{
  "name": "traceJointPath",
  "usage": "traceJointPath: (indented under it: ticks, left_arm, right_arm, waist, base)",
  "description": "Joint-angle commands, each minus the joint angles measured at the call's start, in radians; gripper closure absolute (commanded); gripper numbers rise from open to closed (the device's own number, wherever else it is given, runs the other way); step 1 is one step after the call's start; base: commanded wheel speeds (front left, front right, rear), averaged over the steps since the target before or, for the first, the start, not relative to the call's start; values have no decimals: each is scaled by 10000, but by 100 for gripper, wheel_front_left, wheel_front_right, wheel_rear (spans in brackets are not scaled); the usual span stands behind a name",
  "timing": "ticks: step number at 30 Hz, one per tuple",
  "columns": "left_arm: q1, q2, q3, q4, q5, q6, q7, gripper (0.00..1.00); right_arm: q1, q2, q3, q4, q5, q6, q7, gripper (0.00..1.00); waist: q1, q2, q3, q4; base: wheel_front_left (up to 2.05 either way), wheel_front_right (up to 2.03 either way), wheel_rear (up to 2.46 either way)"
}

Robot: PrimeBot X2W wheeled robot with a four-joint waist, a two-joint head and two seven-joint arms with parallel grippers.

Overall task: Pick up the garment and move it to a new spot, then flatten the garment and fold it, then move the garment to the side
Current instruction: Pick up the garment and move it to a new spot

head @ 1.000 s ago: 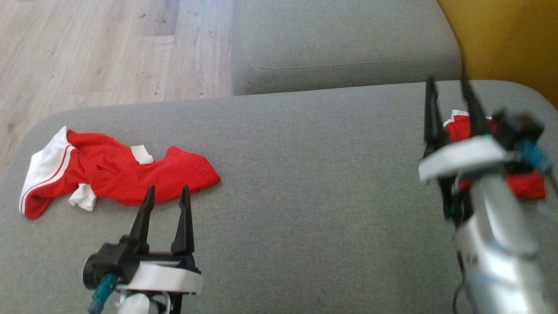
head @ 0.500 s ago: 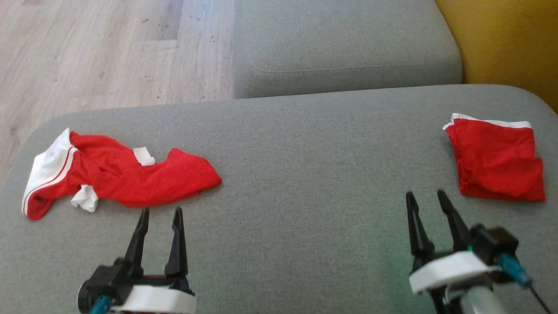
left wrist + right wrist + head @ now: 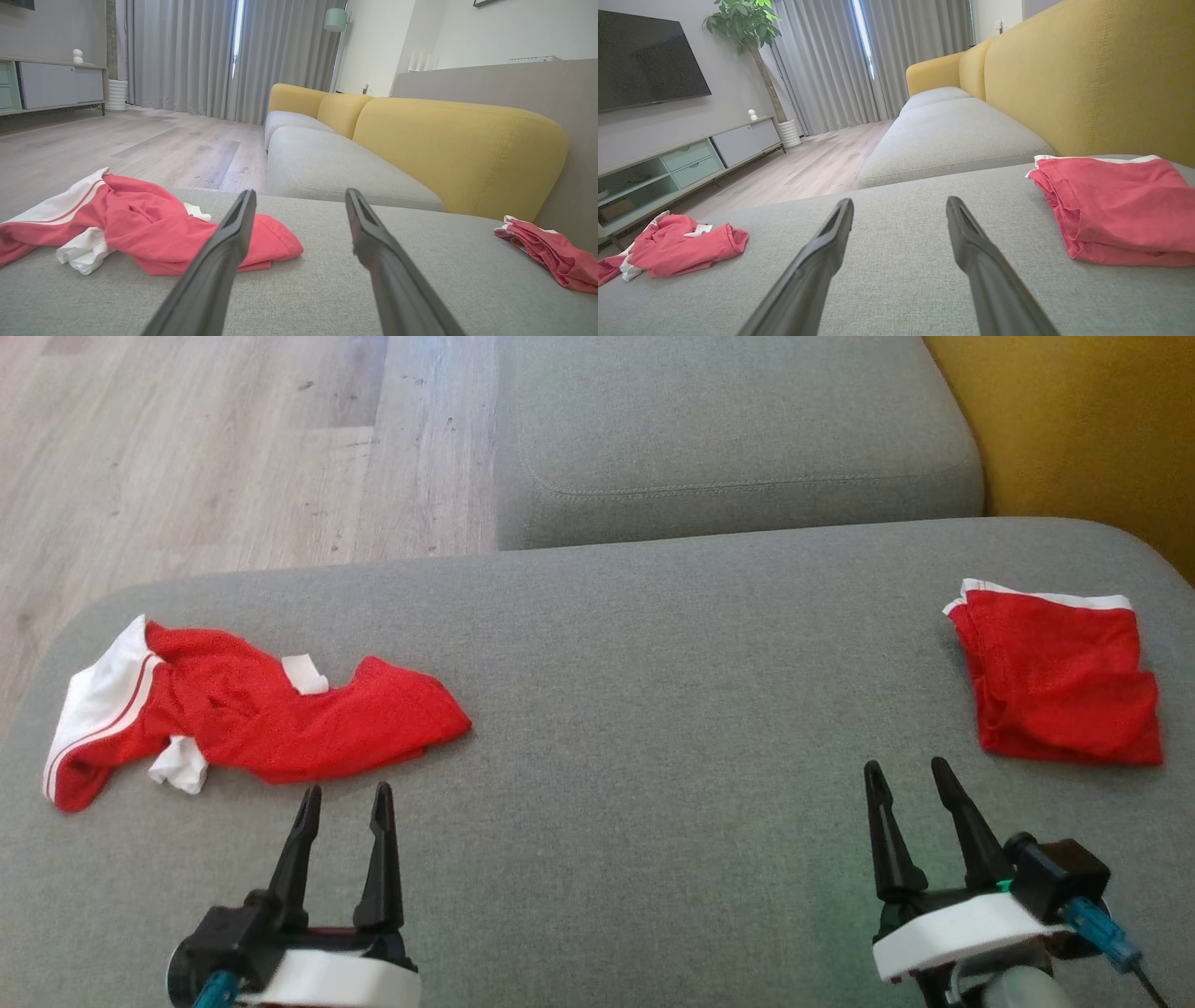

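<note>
A grey sofa cushion (image 3: 653,859) spreads across the foreground, and a second grey cushion (image 3: 728,429) lies just beyond it across a seam. Yellow backrests (image 3: 1087,84) rise along one side. A pale wooden floor (image 3: 215,448) lies beside the sofa. Farther off hang grey curtains (image 3: 822,65). A dark television (image 3: 644,60) is mounted above a low cabinet (image 3: 691,158), near a leafy potted plant (image 3: 742,18).

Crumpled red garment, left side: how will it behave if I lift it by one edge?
Probably floppy: the crumpled red garment lies in soft folds, so it should drape from the pinch. Likely light, being thin fabric. Pushed, it would probably bunch rather than slide on the woven grey cushion.
</note>
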Motion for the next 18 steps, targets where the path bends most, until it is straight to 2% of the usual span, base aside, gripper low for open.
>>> traceJointPath:
  ticks: [1, 9, 18]
  left_arm:
    - [-399, -5, 332, -371, -15, -4, -80, 0]
    - [-412, -6, 327, -298, 38, -2, -80, 0]
    - [-342, -6, 505, -183, 221, 38, -80, 0]
  right_arm:
    - [-394, -15, 221, -393, 40, -7, -108, 0]
    - [-349, -15, 423, -409, 37, -7, -108, 0]
    - [-238, -15, 1273, -354, 351, -7, -108, 0]
  waist:
    - [0, 0, 1, 16]
    - [0, 0, -23, 315]
    - [0, 0, -222, 1289]
  base:
    - [0, 0, 0]
    - [0, 0, 0]
    - [0, 0, 0]
